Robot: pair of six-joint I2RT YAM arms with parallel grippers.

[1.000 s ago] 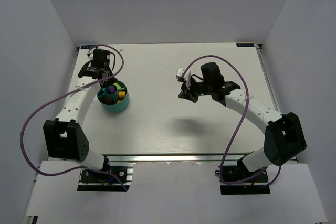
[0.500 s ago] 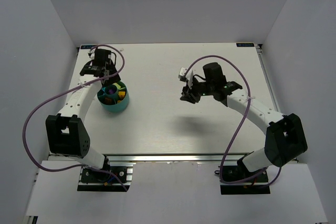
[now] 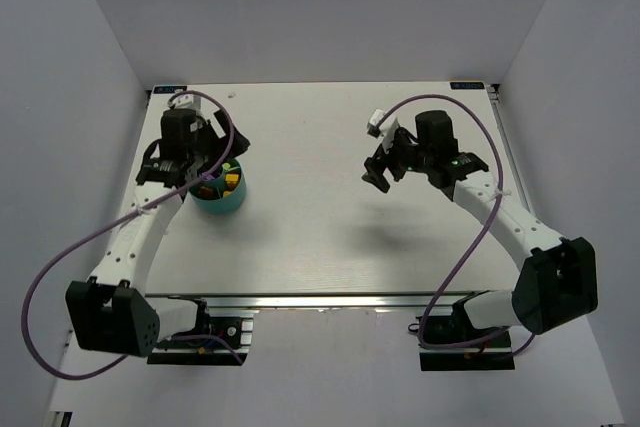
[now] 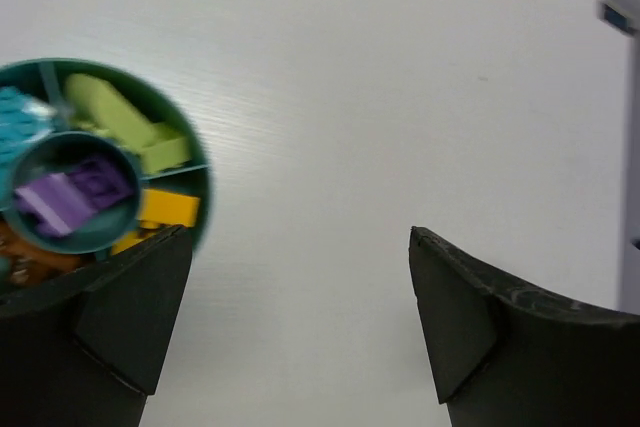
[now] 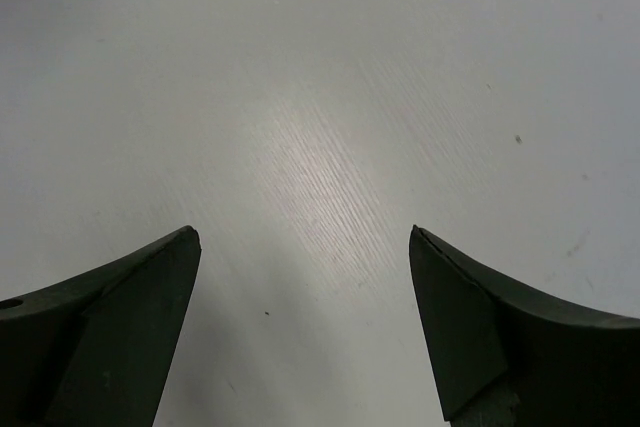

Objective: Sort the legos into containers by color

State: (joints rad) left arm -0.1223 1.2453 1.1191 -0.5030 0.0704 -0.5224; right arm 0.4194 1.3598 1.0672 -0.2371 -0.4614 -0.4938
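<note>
The containers are the compartments of one round teal bowl [image 3: 222, 195] [image 4: 166, 101] at the left of the table. Legos lie sorted in it: lime green bricks [image 4: 115, 117], purple bricks [image 4: 75, 192] in the central ring, an orange brick [image 4: 165, 209], cyan bricks [image 4: 18, 122] and brown bricks [image 4: 30, 259]. My left gripper [image 3: 222, 159] [image 4: 300, 237] hangs open just beside and above the bowl's far-right rim, with nothing between its fingers. Over bare table at the centre right, my right gripper [image 3: 378, 165] [image 5: 303, 237] is also open and empty.
White walls close in the table on the left, back and right. Purple cables loop off both arms. Only bare white tabletop [image 5: 320, 97] shows under the right gripper.
Both grippers have opened, the right from shut and the left from partly open. The left wrist has swung so the bowl now sits to the left of its fingers. The right gripper has moved right and towards the back.
</note>
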